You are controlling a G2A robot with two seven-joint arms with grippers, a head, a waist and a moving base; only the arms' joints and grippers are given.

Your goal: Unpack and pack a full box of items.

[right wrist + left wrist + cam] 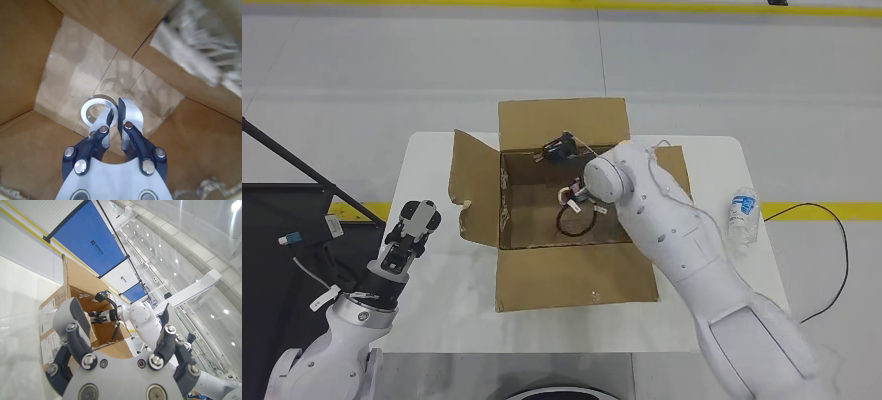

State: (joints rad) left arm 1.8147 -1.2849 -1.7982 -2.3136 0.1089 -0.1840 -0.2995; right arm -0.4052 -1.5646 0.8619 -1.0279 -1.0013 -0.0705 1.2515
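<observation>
The shiny silver metal ring is inside the big brown cardboard box, held up above the box's bottom. The right gripper is clamped on the ring's rim, with one finger through the hole and one outside. The box sits in the middle of the white table with its flaps open. The left gripper hangs over the table near its left edge, beside the box, with its fingers wide apart. A clear plastic water bottle lies near the table's right edge.
</observation>
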